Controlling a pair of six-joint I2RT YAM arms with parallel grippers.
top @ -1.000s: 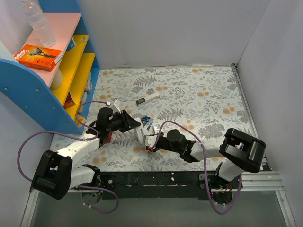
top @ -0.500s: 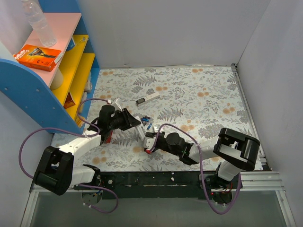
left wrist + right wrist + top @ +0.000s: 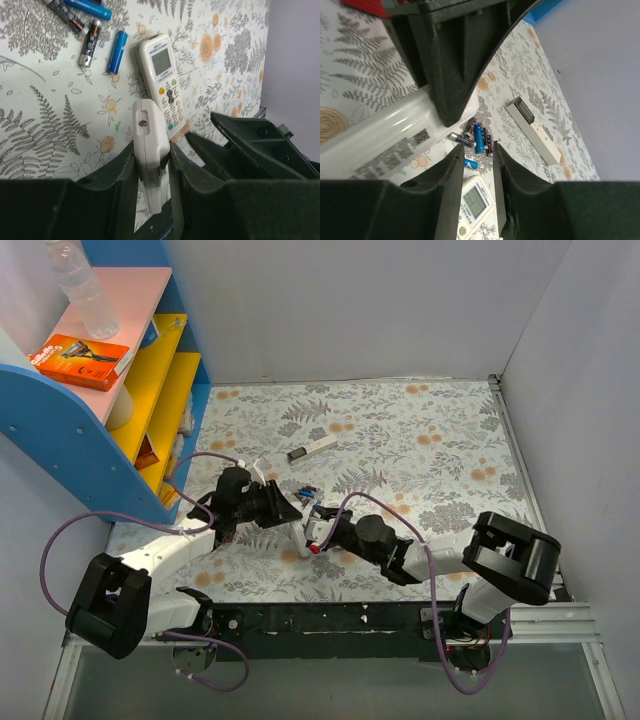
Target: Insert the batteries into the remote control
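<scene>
My left gripper (image 3: 151, 150) is shut on a white remote (image 3: 148, 125) held on its edge; the right wrist view shows that remote's labelled back (image 3: 385, 145). In the top view my left gripper (image 3: 285, 510) and right gripper (image 3: 318, 530) nearly meet at mid-table. A second white remote with a display (image 3: 162, 82) lies flat on the cloth, face up. Several blue and black batteries (image 3: 117, 52) lie loose just beyond it, also in the right wrist view (image 3: 477, 137). My right gripper (image 3: 476, 150) is open and empty, hovering above the flat remote (image 3: 475, 205).
A long white bar with a black end (image 3: 311, 449) lies farther back on the floral cloth. A blue and yellow shelf unit (image 3: 90, 430) stands at the left with an orange box (image 3: 85, 360) on it. Grey walls close the back and right.
My left gripper has kept the white remote about where it was. The right gripper has shifted slightly toward it.
</scene>
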